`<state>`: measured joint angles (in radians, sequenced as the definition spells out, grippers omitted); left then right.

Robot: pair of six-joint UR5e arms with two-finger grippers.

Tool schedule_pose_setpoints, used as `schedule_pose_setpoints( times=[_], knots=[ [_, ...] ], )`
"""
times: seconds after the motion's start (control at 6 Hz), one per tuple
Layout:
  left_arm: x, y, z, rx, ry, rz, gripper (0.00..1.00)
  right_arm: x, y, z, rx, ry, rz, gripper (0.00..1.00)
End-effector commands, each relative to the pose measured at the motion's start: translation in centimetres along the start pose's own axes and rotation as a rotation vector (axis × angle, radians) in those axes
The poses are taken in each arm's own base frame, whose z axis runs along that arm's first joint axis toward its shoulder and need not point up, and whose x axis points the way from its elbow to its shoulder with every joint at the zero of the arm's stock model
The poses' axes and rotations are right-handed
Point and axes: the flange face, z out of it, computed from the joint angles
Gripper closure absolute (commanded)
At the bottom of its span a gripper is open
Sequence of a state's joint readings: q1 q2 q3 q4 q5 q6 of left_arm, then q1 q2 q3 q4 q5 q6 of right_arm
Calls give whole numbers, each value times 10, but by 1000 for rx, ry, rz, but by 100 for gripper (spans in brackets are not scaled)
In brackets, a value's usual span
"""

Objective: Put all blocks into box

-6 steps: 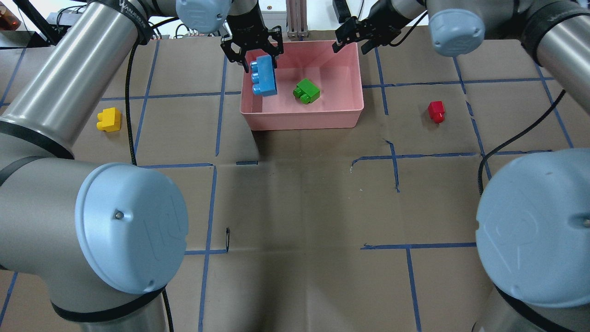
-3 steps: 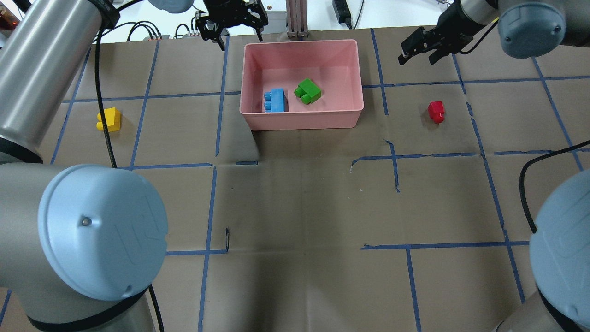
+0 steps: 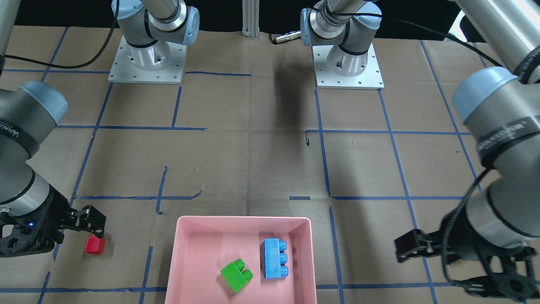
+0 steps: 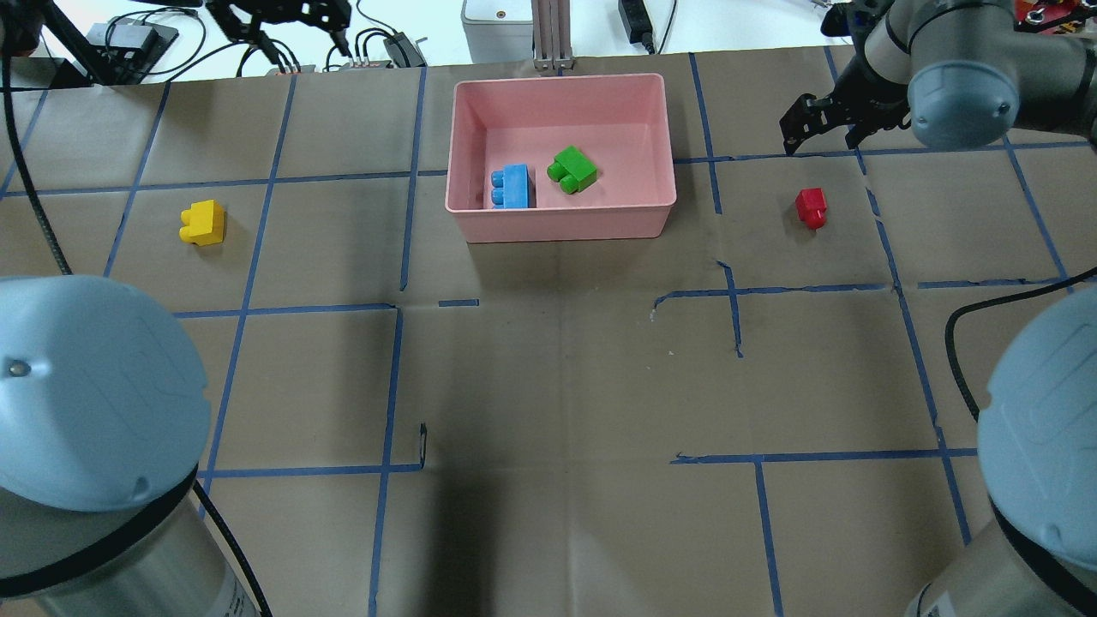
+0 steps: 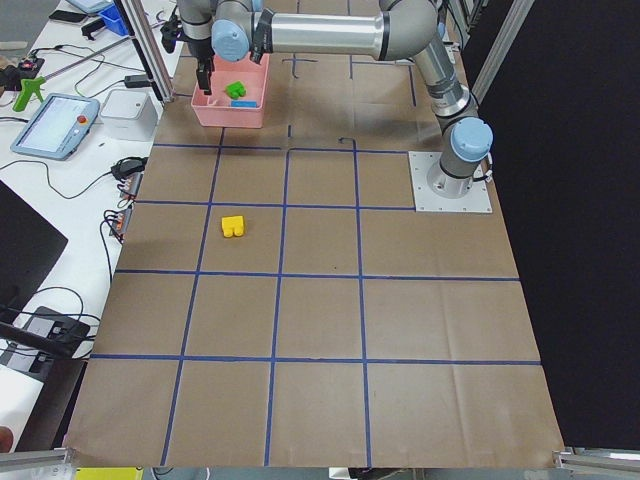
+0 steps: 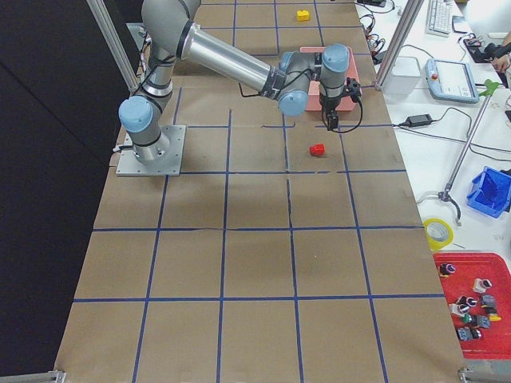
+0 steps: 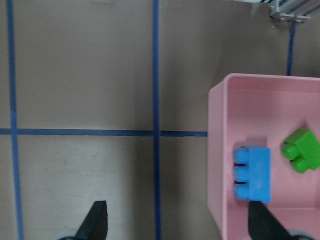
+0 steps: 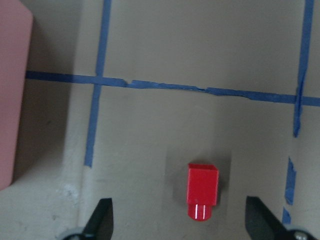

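Note:
The pink box (image 4: 561, 224) stands at the far middle of the table. The blue block (image 4: 512, 187) and the green block (image 4: 572, 169) lie inside it; both also show in the front view, blue (image 3: 275, 258) and green (image 3: 236, 275). The yellow block (image 4: 203, 223) lies on the paper far to the box's left. The red block (image 4: 811, 207) lies to its right. My left gripper (image 7: 180, 222) is open and empty, high over the table, left of the box. My right gripper (image 8: 181, 220) is open and empty, just beyond the red block (image 8: 202, 189).
An aluminium post (image 4: 551, 34) stands right behind the box. Cables and small devices (image 4: 128, 38) lie past the table's far edge on the left. Blue tape lines grid the brown paper. The two arm bases (image 3: 147, 59) sit on the robot's side.
The left gripper let go of the blue block, which now lies in the box, and moved away to the far left. The right gripper moved right, from the box to above the red block.

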<state>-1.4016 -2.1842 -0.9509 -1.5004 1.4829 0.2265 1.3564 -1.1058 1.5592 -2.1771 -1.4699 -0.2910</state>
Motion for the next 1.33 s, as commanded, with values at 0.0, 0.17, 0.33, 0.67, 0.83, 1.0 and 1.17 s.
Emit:
schedule_pose_setpoints(
  times=[0.0, 0.17, 0.33, 0.67, 0.83, 1.0, 1.17],
  knots=[
    [-118, 21, 24, -55, -30, 88, 0, 6, 27, 57, 9, 78, 72, 7],
    [-154, 31, 26, -64, -32, 41, 0, 5, 39, 79, 9, 78, 72, 7],
    [-170, 34, 33, -63, -34, 16, 0, 5, 42, 92, 6, 77, 73, 7],
    [-197, 51, 89, -39, -46, -18, 1, 7, 42, 101, 4, 90, 69, 32],
    [-218, 77, 126, -26, -56, -47, 1, 9, 42, 105, -5, 100, 69, 43],
    [-232, 89, 154, -16, -60, -65, 1, 9, 41, 101, -3, 104, 69, 69],
    [-235, 88, 169, -18, -62, -74, 1, 8, 40, 93, 1, 103, 74, 93]
  ],
)
